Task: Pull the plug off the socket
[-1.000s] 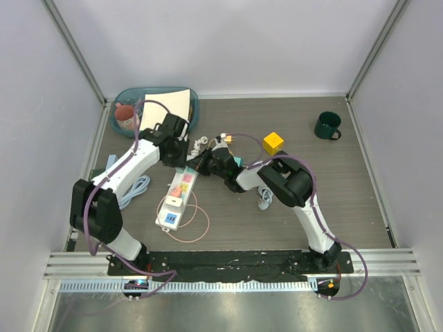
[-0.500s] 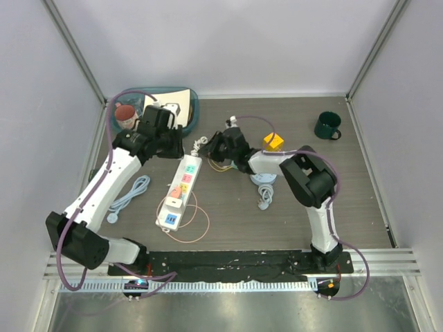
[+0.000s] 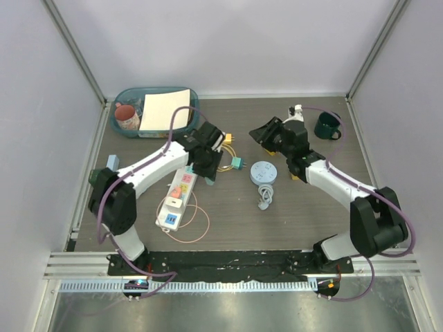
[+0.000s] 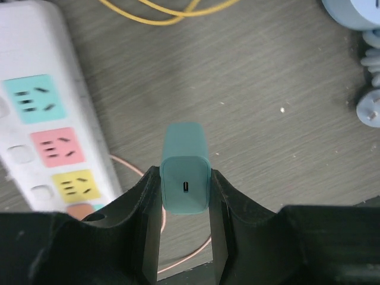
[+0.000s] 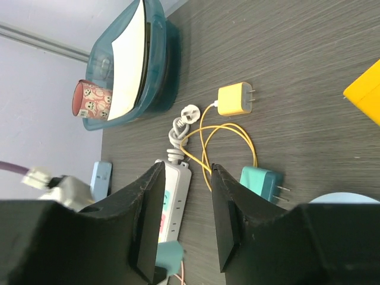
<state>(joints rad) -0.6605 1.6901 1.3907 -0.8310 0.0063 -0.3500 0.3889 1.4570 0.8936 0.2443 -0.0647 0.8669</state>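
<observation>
The socket is the long white strip with pastel outlet faces, left of centre; it also shows in the left wrist view and the right wrist view. A small white block sits in the strip near its near end. My left gripper hangs just right of the strip's far end and is shut on a teal charger block, the plug. My right gripper is raised over the far middle, open and empty.
A second teal adapter, a yellow charger with its yellow cable, and a round light-blue reel lie mid-table. A teal bin with a pink cup stands far left, a green mug far right. A pink cable loop circles the strip's near end.
My left arm has swung from the bin to the right side of the strip's far end. My right arm has pulled back right, towards the mug.
</observation>
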